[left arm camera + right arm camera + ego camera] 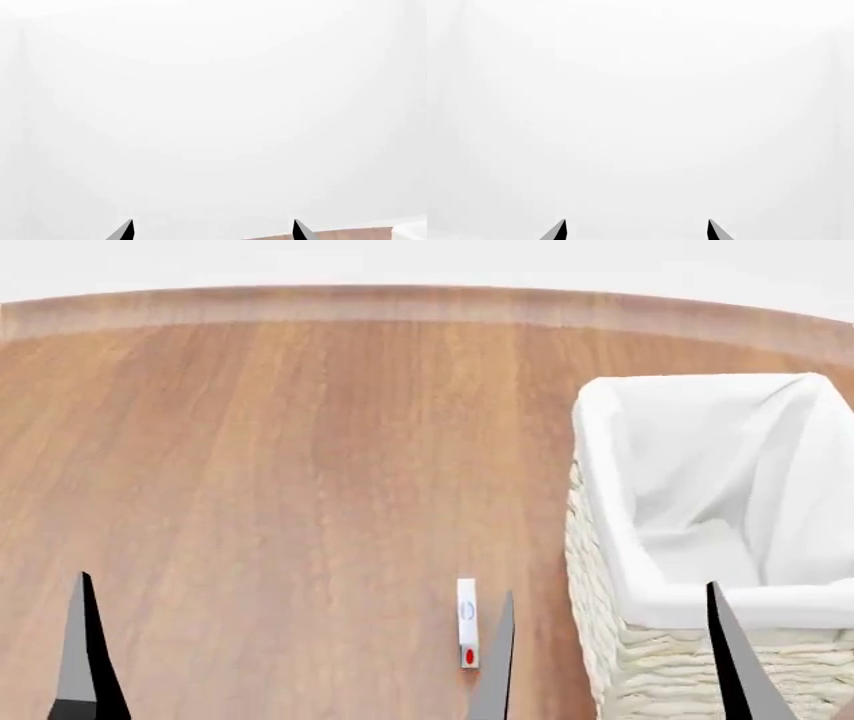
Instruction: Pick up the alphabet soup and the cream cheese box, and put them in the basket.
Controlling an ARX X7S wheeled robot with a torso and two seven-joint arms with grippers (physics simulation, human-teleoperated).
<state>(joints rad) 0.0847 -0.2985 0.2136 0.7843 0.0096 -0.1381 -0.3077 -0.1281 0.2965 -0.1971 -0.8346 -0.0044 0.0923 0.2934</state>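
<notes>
Nothing has been picked up yet, by the look of it: the work is at the reaching stage, with both arms low at the near edge of the wooden bench (267,460).

At the left, the left claw shows only 1 dark fingertip (84,640) in the head view, near the near-left corner. Its wrist view shows 2 tips set wide apart with nothing between them, so the left claw (212,231) is spread and empty, facing mostly blank white.

Further right, the cream cheese box (467,623) stands on a thin edge near the near edge of the bench, its red spot toward the robot. It sits just beside the left-hand finger (497,660) of the right claw (607,655), outside the gap rather than within it.

The right claw's 2 tips are wide apart and hold nothing, which its wrist view confirms.

At the far right, the basket (601,570) stands by the right edge of the bench, the claw's other finger overlapping its front wall in view.

The alphabet soup is in no picture.

Next, I judge, the right claw must shift left to straddle the box, then descend and pinch its thin faces.
</notes>
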